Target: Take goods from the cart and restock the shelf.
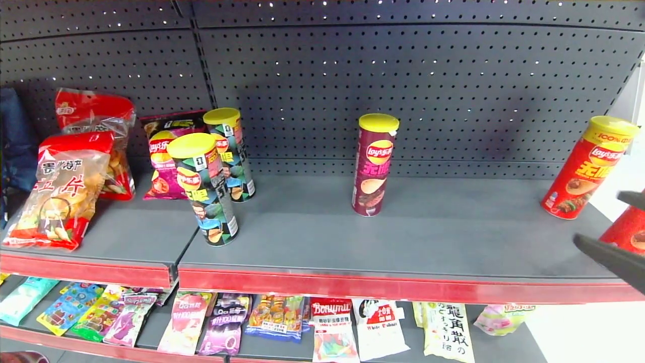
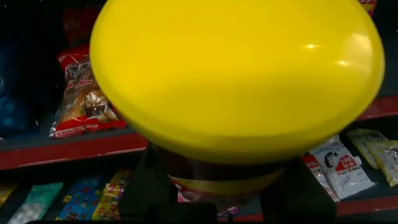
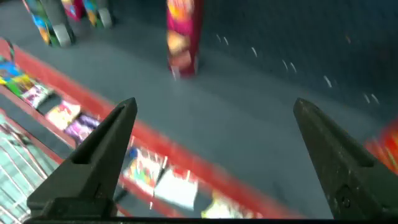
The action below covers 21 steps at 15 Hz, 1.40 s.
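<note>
While our left fingers point(image 2: 142, 194) pinch a yellow-lidded can point(image 2: 236, 74), our right fingers point(image 3: 93, 165) gape. They hover right of the maroon can point(image 1: 374, 166).

The right gripper point(image 3: 214, 104) hung with its dark fingers point(image 3: 93, 162) spread wide above the grey metal shelf point(image 3: 249, 130) with a red front edge. A maroon cylindrical chip can point(image 3: 182, 37) stood upright there.

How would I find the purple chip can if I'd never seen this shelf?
Look at the upper grey shelf with the red front edge. Near its middle the purple can stands upright, alone. Every can has a yellow lid, but the teal-patterned cans stand to its left and the red can far right.
</note>
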Available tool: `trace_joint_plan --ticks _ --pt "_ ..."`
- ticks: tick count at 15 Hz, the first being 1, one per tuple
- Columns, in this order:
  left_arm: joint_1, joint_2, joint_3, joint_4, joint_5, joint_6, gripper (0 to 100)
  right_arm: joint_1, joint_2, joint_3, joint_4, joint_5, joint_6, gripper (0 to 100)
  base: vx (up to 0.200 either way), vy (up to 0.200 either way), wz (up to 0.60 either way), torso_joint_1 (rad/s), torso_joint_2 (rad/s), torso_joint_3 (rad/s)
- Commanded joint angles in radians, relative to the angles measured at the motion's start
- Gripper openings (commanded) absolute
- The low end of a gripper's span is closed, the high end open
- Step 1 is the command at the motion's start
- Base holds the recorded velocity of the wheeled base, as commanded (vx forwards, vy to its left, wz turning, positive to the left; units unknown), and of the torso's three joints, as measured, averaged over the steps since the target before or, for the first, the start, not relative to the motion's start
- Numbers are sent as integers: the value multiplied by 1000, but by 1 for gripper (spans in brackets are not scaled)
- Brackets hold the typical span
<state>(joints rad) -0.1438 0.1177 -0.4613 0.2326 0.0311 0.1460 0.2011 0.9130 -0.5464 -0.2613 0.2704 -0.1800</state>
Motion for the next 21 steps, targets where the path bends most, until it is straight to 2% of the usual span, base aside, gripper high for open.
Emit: trace_joint_plan --ticks 1,3,6,13,21 --pt "1 5 -2 1 4 0 0 118 491 -95 -323 21 14 100 0 0 0 0 0 0" --pt "1 11 -11 1 35 0 0 116 606 -113 -412 16 47 100 0 0 0 0 0 0" --pt "0 -4 16 1 32 0 0 118 765 -230 -467 -14 77 100 0 0 0 0 0 0" --pt "-3 -3 33 2 18 -5 0 241 916 -399 -466 -30 91 100 0 0 0 0 0 0" --pt "-3 -1 49 2 16 -5 0 224 1012 -497 -466 -43 91 100 0 0 0 0 0 0"
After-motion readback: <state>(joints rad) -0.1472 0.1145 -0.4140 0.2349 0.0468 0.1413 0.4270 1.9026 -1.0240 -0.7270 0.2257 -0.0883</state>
